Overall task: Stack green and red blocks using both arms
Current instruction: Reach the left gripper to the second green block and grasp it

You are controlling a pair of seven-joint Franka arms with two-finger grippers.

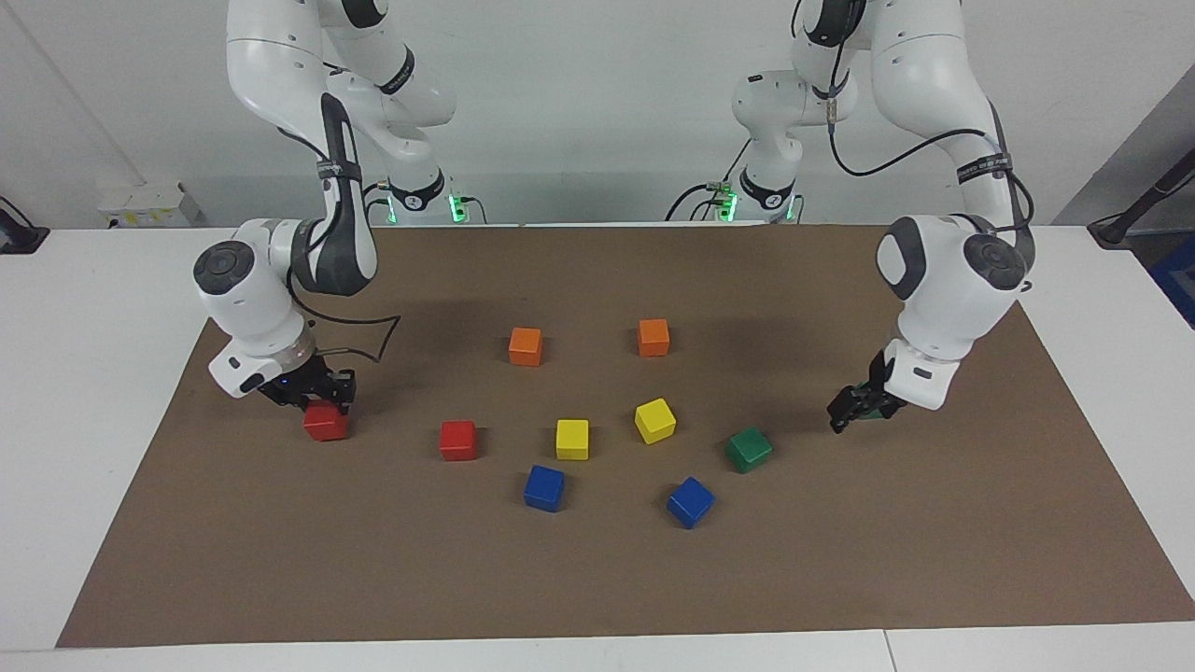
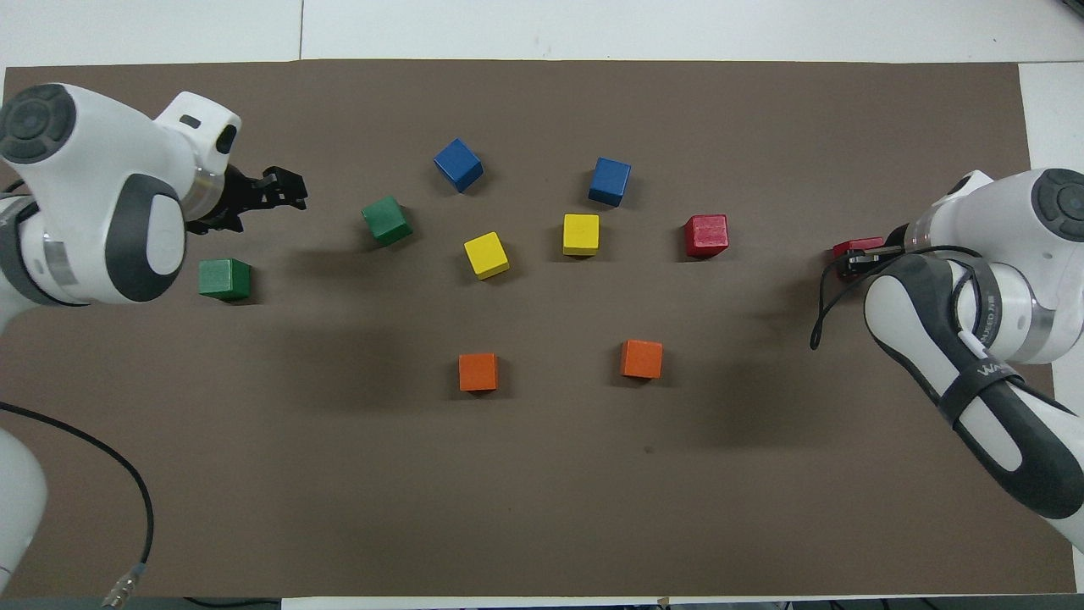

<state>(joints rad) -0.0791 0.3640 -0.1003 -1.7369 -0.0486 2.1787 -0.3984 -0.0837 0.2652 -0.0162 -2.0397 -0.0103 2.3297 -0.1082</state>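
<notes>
On a brown mat on the desk, the right gripper [image 1: 329, 397] has its fingers clamped on a red block [image 1: 325, 422]. The left gripper [image 1: 854, 407] hangs with fingers spread, empty, beside a green block [image 2: 224, 279]. Another red block [image 1: 457, 440] and green block [image 1: 749, 450] sit among the other cubes.

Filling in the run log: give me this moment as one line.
right gripper: shut on red block | left gripper: beside green block | second red block, second green block: loose on mat | no stack yet
</notes>
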